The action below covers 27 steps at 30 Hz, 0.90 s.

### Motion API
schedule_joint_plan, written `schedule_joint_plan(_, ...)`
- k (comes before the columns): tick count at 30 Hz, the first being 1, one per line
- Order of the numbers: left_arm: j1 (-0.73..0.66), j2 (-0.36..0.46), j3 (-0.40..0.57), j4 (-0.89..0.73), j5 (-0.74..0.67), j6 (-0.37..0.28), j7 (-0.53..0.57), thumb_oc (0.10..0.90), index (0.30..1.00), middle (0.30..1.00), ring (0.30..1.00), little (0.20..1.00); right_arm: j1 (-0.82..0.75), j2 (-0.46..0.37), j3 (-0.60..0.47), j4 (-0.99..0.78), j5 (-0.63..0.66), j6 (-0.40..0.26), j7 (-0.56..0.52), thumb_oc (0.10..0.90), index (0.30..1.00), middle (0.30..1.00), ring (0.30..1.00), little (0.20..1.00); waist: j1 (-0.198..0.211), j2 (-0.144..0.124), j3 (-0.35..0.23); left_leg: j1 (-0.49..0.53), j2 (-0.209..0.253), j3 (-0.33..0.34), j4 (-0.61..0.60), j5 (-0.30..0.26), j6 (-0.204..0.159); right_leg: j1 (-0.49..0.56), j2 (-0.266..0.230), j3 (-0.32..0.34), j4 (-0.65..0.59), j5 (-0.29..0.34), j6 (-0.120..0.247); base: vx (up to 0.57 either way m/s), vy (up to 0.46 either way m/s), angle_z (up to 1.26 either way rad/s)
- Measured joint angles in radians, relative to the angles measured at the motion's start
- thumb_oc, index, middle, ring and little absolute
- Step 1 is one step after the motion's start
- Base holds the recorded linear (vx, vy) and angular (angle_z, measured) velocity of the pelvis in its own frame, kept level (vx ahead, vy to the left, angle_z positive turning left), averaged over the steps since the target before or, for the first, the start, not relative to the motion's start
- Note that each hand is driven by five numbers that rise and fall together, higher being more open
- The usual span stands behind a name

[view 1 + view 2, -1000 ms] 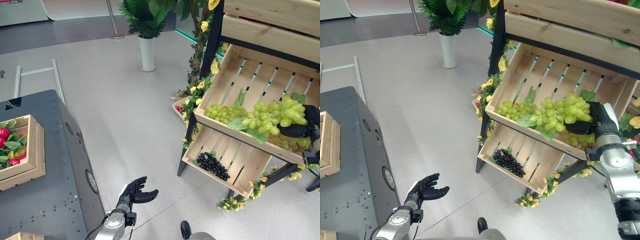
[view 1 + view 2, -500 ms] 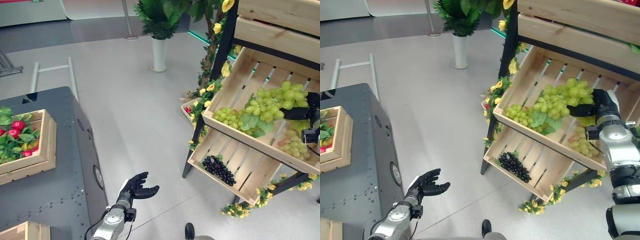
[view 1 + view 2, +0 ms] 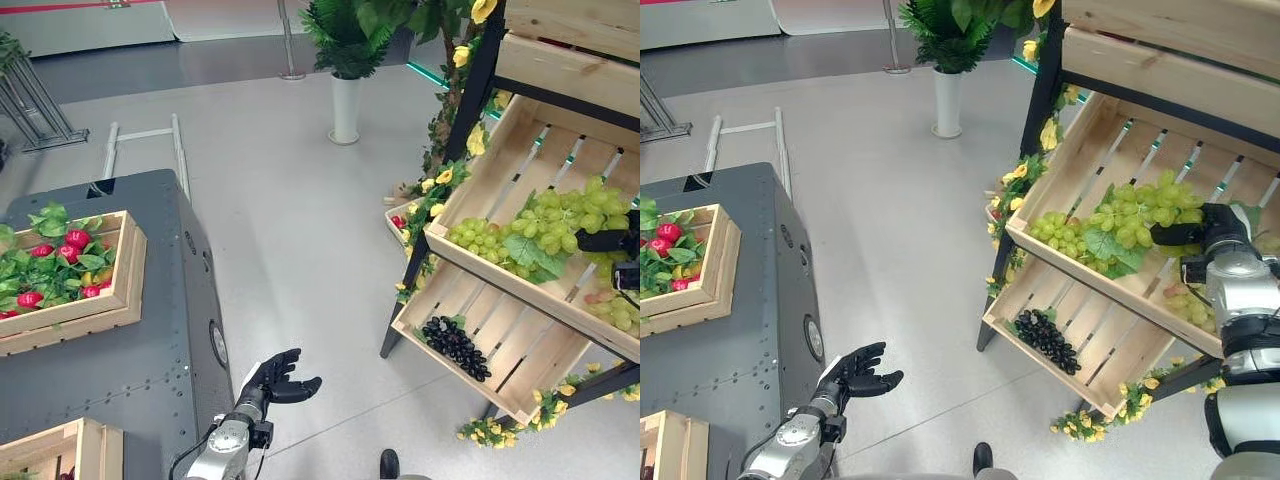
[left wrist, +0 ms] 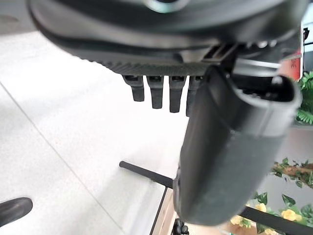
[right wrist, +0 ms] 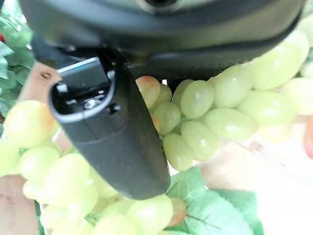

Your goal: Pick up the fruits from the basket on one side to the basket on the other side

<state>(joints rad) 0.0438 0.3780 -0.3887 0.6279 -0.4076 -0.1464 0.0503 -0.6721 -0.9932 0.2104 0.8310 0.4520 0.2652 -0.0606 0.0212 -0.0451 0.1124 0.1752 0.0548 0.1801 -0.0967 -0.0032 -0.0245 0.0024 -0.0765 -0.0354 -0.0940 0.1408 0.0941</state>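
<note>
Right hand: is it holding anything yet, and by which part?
The right hand grips a green grape bunch at its right end, over the upper crate. The left hand hangs open, holding nothing.

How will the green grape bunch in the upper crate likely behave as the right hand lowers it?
The green grape bunch looks loosely clustered, so it will probably sag and swing. Its smooth, round grapes may slip against the right hand, or detach. Its attached leaves could snag the slatted crate.

Green grapes [image 3: 1140, 212] held in slanted crate [image 3: 1090, 170]
</note>
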Motion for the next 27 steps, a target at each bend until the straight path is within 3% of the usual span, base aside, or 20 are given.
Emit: schedule_joint_plan(27, -0.002, 0.009, -0.037, -0.002, -0.001, -0.001, -0.006, 0.800, 0.900, 0.900, 0.900, 0.900, -0.048, 0.010, 0.038, -0.032, -0.133, -0.001, 0.001, 0.800, 0.900, 0.900, 0.900, 0.900, -0.026, -0.005, 0.002, -0.003, -0.003, 0.018, 0.000, -0.001, 0.001, -0.011, 0.000, 0.020, 0.000, 0.000, 0.003, -0.01, 0.002, -0.01)
